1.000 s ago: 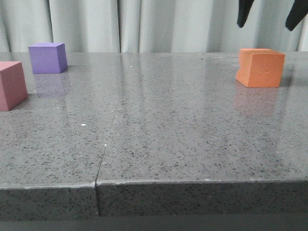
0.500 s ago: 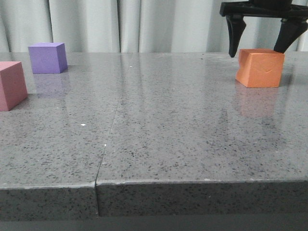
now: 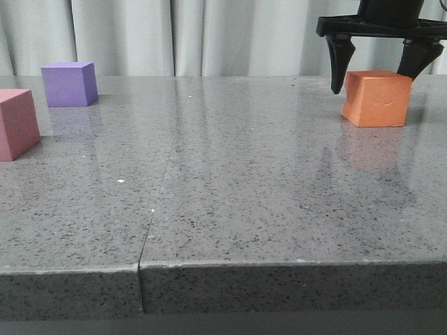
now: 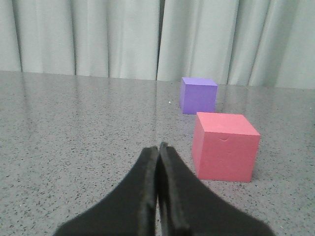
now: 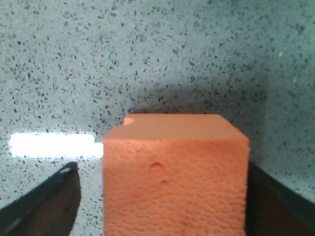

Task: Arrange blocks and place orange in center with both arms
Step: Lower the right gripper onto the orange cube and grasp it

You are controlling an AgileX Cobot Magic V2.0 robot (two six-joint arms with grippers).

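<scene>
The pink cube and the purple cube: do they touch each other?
Apart. In the front view, bare table separates the pink cube from the purple cube.

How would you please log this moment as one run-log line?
right end effector: open, straddling orange cube | left end effector: shut, empty | purple cube, pink cube: far left, untouched

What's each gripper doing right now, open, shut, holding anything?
Left gripper: shut, holding nothing.
Right gripper: open, fingers on either side of the orange cube, not yet clamped.
</scene>
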